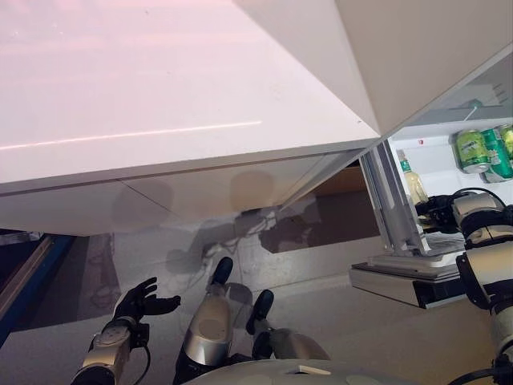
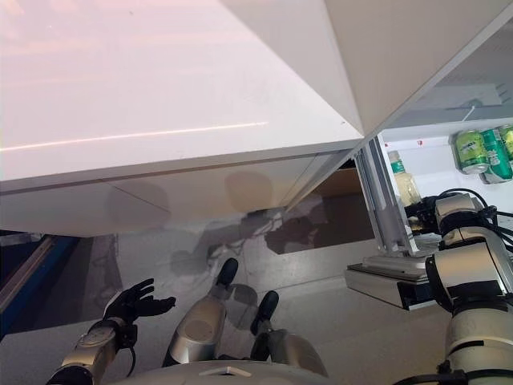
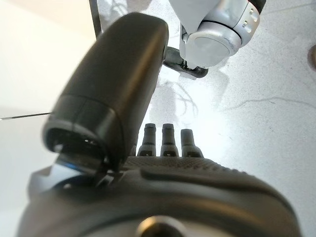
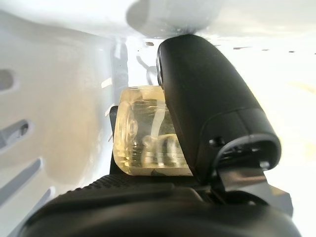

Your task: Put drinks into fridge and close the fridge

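Observation:
My right hand [image 2: 422,215] reaches into the open fridge [image 1: 437,156] at the right. It is shut on a clear bottle of yellowish drink [image 4: 148,136], with the thumb [image 4: 207,108] lying across it. The bottle [image 2: 403,183], with a green cap and label, lies on its side by the fridge's inner wall. Green cans [image 1: 483,150] sit on a shelf further in. My left hand [image 1: 144,303] hangs low at the lower left, open and empty, its fingers [image 3: 167,140] straight.
A large white panel [image 1: 160,96] fills the upper left, close overhead. A grey ribbed upright [image 1: 390,200] and a flat ledge [image 1: 397,282] stand at the fridge opening by my right arm. Grey floor [image 1: 337,305] lies below.

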You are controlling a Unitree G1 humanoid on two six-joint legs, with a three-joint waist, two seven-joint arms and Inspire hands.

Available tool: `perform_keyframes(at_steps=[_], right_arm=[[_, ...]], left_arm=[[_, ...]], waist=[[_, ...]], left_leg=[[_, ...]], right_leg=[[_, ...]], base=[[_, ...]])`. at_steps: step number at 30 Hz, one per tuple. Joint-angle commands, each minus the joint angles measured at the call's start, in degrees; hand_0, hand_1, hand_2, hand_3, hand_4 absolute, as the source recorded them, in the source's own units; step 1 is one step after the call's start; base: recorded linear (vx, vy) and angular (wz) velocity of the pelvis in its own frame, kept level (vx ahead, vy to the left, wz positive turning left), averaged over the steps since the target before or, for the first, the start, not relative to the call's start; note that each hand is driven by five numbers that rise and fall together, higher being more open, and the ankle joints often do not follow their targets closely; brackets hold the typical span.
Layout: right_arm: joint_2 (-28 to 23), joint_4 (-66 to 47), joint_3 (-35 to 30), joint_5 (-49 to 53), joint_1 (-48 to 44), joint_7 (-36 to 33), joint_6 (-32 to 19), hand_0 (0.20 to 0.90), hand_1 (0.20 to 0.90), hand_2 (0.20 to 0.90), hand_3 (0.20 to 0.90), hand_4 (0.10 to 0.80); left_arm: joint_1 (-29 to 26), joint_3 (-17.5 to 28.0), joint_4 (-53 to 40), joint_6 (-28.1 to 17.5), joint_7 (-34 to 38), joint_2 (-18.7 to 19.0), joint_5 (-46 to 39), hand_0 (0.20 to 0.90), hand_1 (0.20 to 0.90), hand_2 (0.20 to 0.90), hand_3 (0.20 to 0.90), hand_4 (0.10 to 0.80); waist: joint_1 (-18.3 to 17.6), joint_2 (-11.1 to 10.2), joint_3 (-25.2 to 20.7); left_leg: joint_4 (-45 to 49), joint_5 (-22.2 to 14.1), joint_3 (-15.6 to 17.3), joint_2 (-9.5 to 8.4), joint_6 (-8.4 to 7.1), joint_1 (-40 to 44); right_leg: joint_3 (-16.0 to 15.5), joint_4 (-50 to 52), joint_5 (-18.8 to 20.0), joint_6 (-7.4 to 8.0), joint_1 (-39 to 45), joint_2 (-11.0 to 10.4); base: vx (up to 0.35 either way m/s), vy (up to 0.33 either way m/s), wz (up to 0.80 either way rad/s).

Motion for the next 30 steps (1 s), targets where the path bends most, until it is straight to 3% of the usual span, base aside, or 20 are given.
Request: perform_keyframes(at_steps=[1, 5, 6, 8, 9, 10, 11, 30], right_arm=[[-2.3, -1.5, 2.2, 0.0, -6.4, 3.9, -0.2, 0.3, 0.3, 0.3, 0.2, 0.1], [-4.1, -0.6, 2.7, -2.8, -8.1, 9.6, 0.6, 0.3, 0.3, 0.3, 0.2, 0.1], [-4.4, -0.5, 3.0, -2.9, -8.3, 10.0, 0.4, 0.349, 0.349, 0.349, 0.258, 0.158], [-4.9, -0.7, 3.7, -2.6, -8.7, 9.9, 0.1, 0.502, 0.502, 0.502, 0.436, 0.336], [-4.9, -0.8, 3.8, -2.5, -8.9, 9.7, 0.1, 0.641, 0.641, 0.641, 0.598, 0.498], [-5.0, -1.0, 4.1, -2.5, -9.0, 9.8, 0.0, 0.862, 0.862, 0.862, 0.856, 0.756], [-5.0, -1.1, 4.3, -2.3, -9.1, 9.6, -0.1, 0.9, 0.9, 0.9, 0.9, 0.8], [-6.0, -3.5, 3.4, 3.1, -8.3, 1.6, -3.3, 0.9, 0.9, 0.9, 0.9, 0.8]], left_arm=[[1.4, -2.4, -5.1, 2.9, 1.8, 3.8, -1.3, 0.9, 0.9, 0.9, 0.9, 0.8], [-0.6, -1.8, -5.0, 5.7, 2.1, 4.4, -1.6, 0.9, 0.9, 0.9, 0.9, 0.8], [-1.1, -1.7, -4.8, 6.2, 2.0, 4.5, -1.9, 0.9, 0.9, 0.9, 0.9, 0.8], [-2.3, -2.0, -4.3, 6.6, 1.8, 4.8, -2.6, 0.9, 0.9, 0.9, 0.9, 0.8], [-2.8, -2.1, -4.0, 6.6, 1.6, 4.9, -2.8, 0.9, 0.9, 0.9, 0.9, 0.8], [-3.2, -2.2, -3.7, 6.7, 1.5, 5.0, -3.1, 0.9, 0.9, 0.9, 0.9, 0.8], [-3.6, -2.2, -3.4, 6.7, 1.5, 5.0, -3.2, 0.9, 0.9, 0.9, 0.9, 0.8], [-6.6, -1.8, 1.1, 7.3, -0.6, 4.8, -2.7, 0.9, 0.9, 0.9, 0.9, 0.8]], waist=[[1.2, 1.0, -4.1], [0.8, 1.0, -4.6], [0.7, 1.1, -4.6], [0.4, 1.3, -4.4], [0.2, 1.4, -4.2], [0.0, 1.5, -4.1], [-0.1, 1.6, -4.0], [-2.0, 1.1, -5.3]], left_leg=[[1.0, -3.9, -0.6, -2.4, 1.67, -1.0], [0.9, -3.9, -0.3, -2.18, 1.72, -1.1], [0.9, -3.9, -0.2, -2.14, 1.75, -1.1], [1.1, -3.9, 0.0, -2.17, 1.8, -1.5], [1.2, -3.9, 0.1, -2.2, 1.85, -1.6], [1.2, -3.9, 0.3, -2.21, 1.87, -1.8], [1.3, -3.9, 0.4, -2.21, 1.87, -1.9], [1.4, -4.6, 1.8, -1.65, 1.76, 0.1]], right_leg=[[0.7, 2.8, 4.8, 2.14, -5.1, -0.9], [0.7, 3.1, 4.9, 2.09, -5.5, -1.0], [0.7, 3.1, 5.0, 2.06, -5.7, -1.1], [0.7, 3.2, 5.0, 2.03, -6.1, -1.2], [0.8, 3.3, 5.0, 2.03, -6.2, -1.3], [0.8, 3.3, 5.0, 2.01, -6.4, -1.3], [0.8, 3.4, 5.0, 2.02, -6.5, -1.4], [1.6, 3.8, 4.4, 1.85, -5.1, -1.4]], base=[[0.073, -0.039, 0.04], [0.014, -0.008, 0.01], [-0.026, 0.018, -0.04], [-0.042, 0.021, -0.03], [-0.056, 0.024, -0.02], [-0.057, 0.028, -0.01], [-0.045, 0.025, 0.0], [0.001, 0.004, -0.01]])
